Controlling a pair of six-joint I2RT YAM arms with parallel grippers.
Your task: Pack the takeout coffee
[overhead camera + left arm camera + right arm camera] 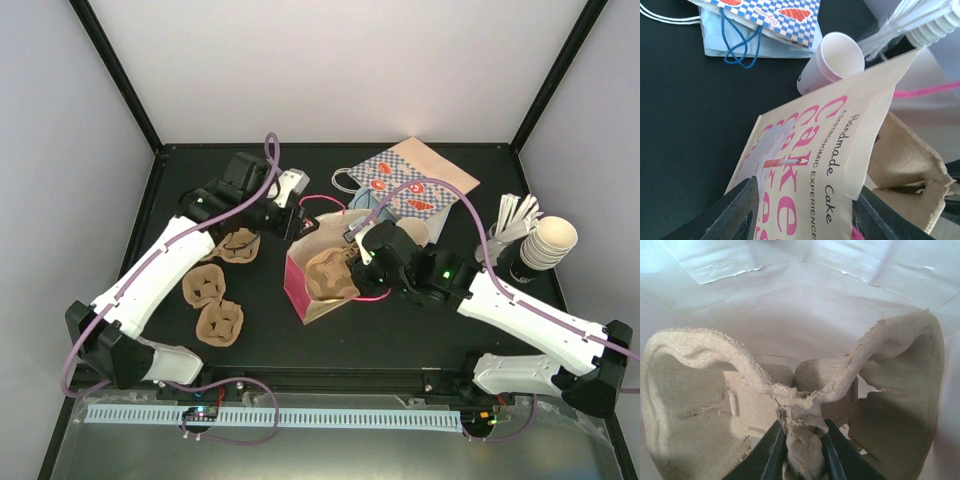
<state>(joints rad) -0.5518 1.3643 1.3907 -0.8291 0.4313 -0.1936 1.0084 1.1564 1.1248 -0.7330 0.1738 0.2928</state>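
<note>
The pink bag (300, 290) stands open and upright mid-table, cream panel with pink lettering (840, 140) at its side. A pulp cup carrier (330, 270) sits in its mouth. Inside the bag's pale interior (790, 300), my right gripper (802, 427) is shut on the carrier's (700, 390) torn centre ridge. My left gripper (807, 192) is at the bag's far top edge (300, 222), fingers apart on either side of the lettered panel. The takeout coffee (832, 62), a small white cup with dark print, stands upright just beyond the bag, behind my right wrist (413, 232).
Several loose pulp carriers (212, 300) lie at the left. Flat patterned paper bags (410, 180) with blue cord handles (740, 47) lie at the back. A stack of cream cups (550, 242) and white sticks (515, 215) stand at the right.
</note>
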